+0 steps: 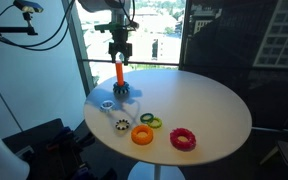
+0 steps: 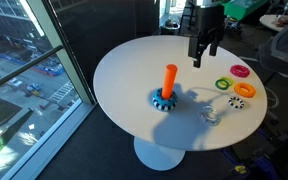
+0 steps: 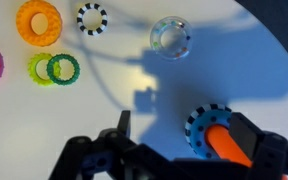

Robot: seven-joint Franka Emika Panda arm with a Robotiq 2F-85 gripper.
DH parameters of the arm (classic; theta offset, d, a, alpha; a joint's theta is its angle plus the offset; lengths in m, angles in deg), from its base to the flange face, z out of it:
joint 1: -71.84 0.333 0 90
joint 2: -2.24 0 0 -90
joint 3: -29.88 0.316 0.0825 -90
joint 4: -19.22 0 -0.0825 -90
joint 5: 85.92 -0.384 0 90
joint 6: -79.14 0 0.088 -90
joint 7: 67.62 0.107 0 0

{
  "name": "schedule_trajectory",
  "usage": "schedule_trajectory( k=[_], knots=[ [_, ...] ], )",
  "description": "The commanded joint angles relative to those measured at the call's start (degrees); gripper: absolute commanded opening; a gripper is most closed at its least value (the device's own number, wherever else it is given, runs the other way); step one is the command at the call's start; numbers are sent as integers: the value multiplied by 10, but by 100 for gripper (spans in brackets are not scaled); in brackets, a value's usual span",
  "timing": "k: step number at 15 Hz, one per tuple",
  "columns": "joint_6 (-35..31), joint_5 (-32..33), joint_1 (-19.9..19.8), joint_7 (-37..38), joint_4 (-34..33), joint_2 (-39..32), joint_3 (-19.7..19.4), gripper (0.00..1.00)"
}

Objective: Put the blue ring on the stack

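The blue ring point(image 2: 163, 101) already sits on the stack point(image 2: 170, 80), low around the foot of the orange peg. In an exterior view the stack point(image 1: 119, 72) stands close to the far left edge of the desk point(image 1: 219, 105). The jaws hang in the air above the peg, released and holding nothing. The task looks done, with only the retreat left.

The danger is the peg itself. In the wrist view the peg point(image 3: 222, 143) lies close by one finger, so a sideways pull could catch its tip and topple the stack or slide it toward the desk's edge. A drop instead of a rise would press a finger onto the peg's top. A straight lift seems the safe way out.

The spare rings lie well apart from the stack, nearer the opposite edge: a clear ring point(image 2: 210, 115), an orange ring, a pink ring, a green ring, a lime-yellow ring and a black-and-white ring.
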Motion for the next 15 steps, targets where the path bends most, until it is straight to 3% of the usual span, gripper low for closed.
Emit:
schedule_trajectory(
  k=[1,8,15],
  knots=[
    [-16,0,-13,0,83,79,-1,100],
    [-22,-12,-37,-3,174,198,-6,100],
    [-29,-25,-42,-10,214,284,-6,100]
  ],
)
